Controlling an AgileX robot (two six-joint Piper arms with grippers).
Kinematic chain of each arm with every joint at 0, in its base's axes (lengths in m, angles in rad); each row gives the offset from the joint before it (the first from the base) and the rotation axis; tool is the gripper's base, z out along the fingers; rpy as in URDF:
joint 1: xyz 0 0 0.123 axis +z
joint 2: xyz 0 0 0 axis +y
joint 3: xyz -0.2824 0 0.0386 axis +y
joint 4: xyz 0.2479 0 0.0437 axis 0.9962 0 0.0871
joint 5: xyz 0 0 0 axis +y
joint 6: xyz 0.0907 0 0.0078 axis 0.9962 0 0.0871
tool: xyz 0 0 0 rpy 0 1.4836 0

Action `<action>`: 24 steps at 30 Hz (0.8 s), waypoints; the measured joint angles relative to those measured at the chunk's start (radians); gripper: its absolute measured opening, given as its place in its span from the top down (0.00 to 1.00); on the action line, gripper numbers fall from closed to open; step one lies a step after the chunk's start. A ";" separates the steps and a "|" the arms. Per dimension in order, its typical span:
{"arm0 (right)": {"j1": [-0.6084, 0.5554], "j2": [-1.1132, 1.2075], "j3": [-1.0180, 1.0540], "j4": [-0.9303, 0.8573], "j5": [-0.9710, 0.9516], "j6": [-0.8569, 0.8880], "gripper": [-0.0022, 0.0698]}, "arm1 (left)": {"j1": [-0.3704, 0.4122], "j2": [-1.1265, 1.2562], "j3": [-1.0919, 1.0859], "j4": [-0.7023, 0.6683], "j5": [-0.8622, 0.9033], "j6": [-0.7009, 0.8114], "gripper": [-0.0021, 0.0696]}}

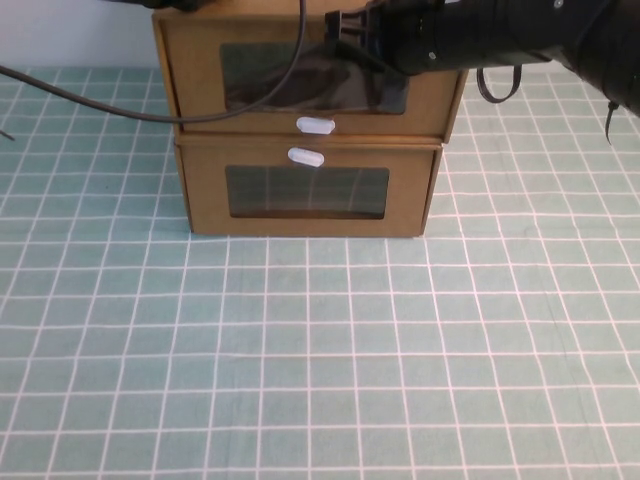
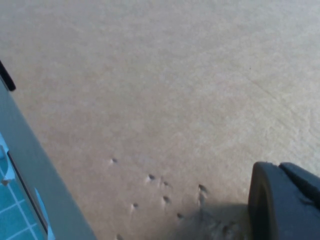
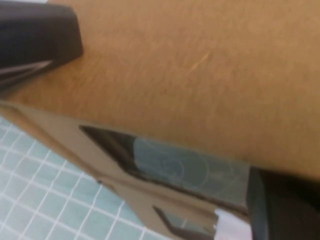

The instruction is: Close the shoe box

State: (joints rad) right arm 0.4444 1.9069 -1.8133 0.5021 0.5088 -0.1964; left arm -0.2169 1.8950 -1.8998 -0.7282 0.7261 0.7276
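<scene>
While stacked on the lower box (image 1: pixel 308 188), the shoe box (image 1: pixel 310 75) shows its window and a white tab (image 1: pixel 315 126) beneath. We log the right gripper (image 1: pixel 350 35) at its front top, fingers apart across the cardboard. Left gripper (image 2: pixel 282 202) over its top; whether spread, we cannot tell.

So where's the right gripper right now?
In the high view the right gripper is at the top right of centre, against the window front of the shoe box, the upper box stacked on the lower cardboard box. The left gripper is over its top.
</scene>
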 joint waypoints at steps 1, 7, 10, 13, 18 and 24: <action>-0.002 0.000 -0.006 0.002 0.015 0.000 0.99 | 0.000 0.000 0.000 0.000 0.002 0.000 0.98; -0.010 -0.040 -0.014 -0.010 0.178 -0.008 0.99 | 0.006 -0.030 0.000 0.017 0.051 -0.012 0.98; -0.011 -0.113 -0.014 -0.036 0.283 -0.008 0.99 | 0.014 -0.065 0.002 0.049 0.079 -0.019 0.98; 0.002 -0.215 0.004 -0.104 0.355 0.016 0.99 | 0.022 -0.126 0.018 0.068 0.078 -0.019 0.98; 0.076 -0.467 0.181 -0.283 0.393 0.121 0.99 | 0.021 -0.306 0.183 0.088 -0.013 -0.010 0.98; 0.117 -0.810 0.530 -0.352 0.387 0.182 0.99 | 0.021 -0.637 0.572 0.098 -0.215 0.010 0.98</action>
State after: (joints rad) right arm 0.5618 1.0972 -1.2829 0.1500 0.8957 -0.0145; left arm -0.1955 1.2577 -1.3273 -0.6304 0.5110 0.7378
